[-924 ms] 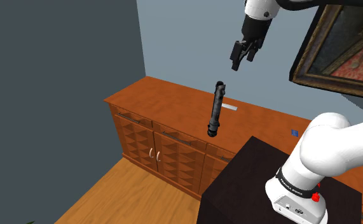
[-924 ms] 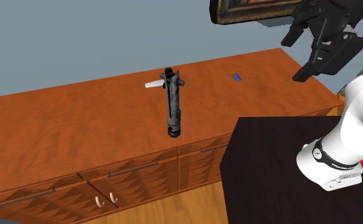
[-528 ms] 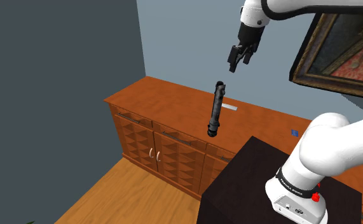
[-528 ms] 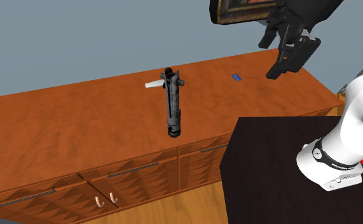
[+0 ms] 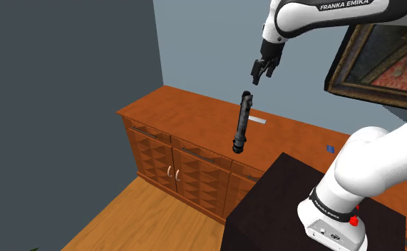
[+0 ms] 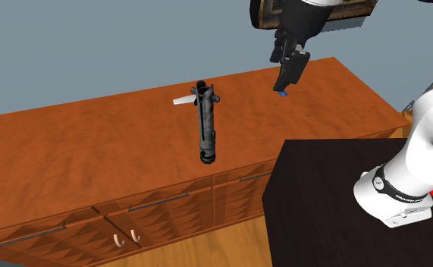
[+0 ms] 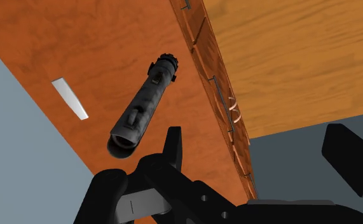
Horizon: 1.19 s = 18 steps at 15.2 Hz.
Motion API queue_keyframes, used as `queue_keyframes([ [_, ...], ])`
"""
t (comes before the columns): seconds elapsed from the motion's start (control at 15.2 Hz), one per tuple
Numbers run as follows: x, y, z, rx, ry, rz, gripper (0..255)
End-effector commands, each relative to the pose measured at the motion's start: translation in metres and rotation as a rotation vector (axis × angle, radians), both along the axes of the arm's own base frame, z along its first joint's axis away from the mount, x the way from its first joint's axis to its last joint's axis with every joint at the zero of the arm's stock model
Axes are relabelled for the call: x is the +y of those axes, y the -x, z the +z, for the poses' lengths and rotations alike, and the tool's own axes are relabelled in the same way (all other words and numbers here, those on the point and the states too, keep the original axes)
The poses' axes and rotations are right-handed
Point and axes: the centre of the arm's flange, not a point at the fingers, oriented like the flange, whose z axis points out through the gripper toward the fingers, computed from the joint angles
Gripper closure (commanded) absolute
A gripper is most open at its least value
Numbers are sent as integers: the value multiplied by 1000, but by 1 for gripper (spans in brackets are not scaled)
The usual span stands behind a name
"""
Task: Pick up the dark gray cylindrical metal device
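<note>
standing: one dark cylinder (image 5: 241, 123) (one gripper (image 5: 260, 73) above)

Home room, wooden sideboard (image 5: 184, 107), framed painting (image 5: 387, 50), wood floor (image 5: 145, 221)

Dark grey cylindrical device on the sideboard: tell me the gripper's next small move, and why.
Probably lower the all-black two-finger gripper towards the top end of the dark grey cylindrical device, shifting sideways as well. The gripper hangs open and empty high above the orange-brown wooden sideboard where the device lies untouched, and in the wrist view the device sits beside the fingers, not between them.
</note>
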Motion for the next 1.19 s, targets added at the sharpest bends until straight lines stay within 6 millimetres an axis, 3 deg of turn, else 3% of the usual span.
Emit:
queue_keyframes([
  [0.0,-22,-17,-14,3,-7,2,0],
  [1.12,-181,-133,-139,35,-72,18,0],
])
